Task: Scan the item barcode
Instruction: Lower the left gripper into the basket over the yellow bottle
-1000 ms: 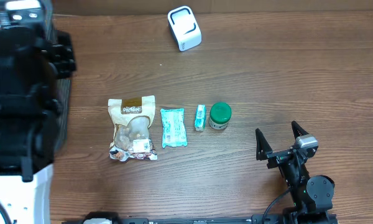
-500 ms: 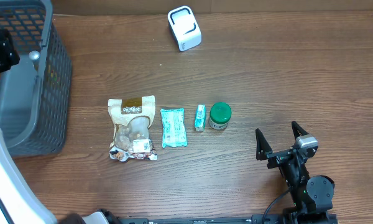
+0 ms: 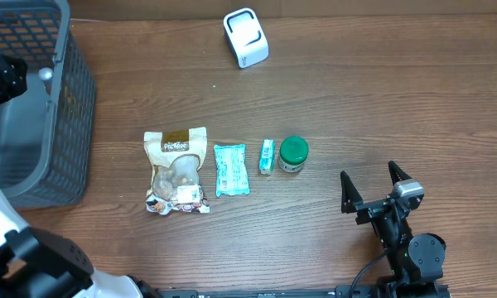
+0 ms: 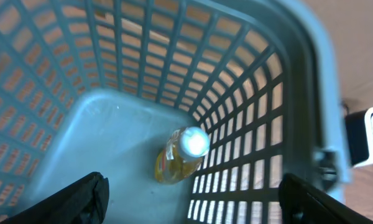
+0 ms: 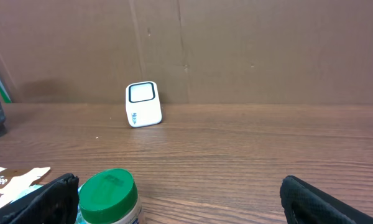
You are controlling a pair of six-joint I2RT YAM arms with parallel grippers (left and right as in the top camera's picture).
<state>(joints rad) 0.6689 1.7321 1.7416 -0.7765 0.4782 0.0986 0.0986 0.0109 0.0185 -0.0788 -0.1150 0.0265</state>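
The left hand (image 4: 193,186) hangs over the basket (image 3: 74,108), its fingers wide apart and holding nothing. A bottle (image 4: 181,155) is inside the basket. The right hand (image 3: 369,178) is wide apart too, near the jar (image 3: 293,153). A bag (image 3: 176,170), packet (image 3: 231,169), box (image 3: 267,156) and the jar sit in a row on the tabletop (image 3: 381,91). The scanner (image 3: 246,37) stands at the far edge.
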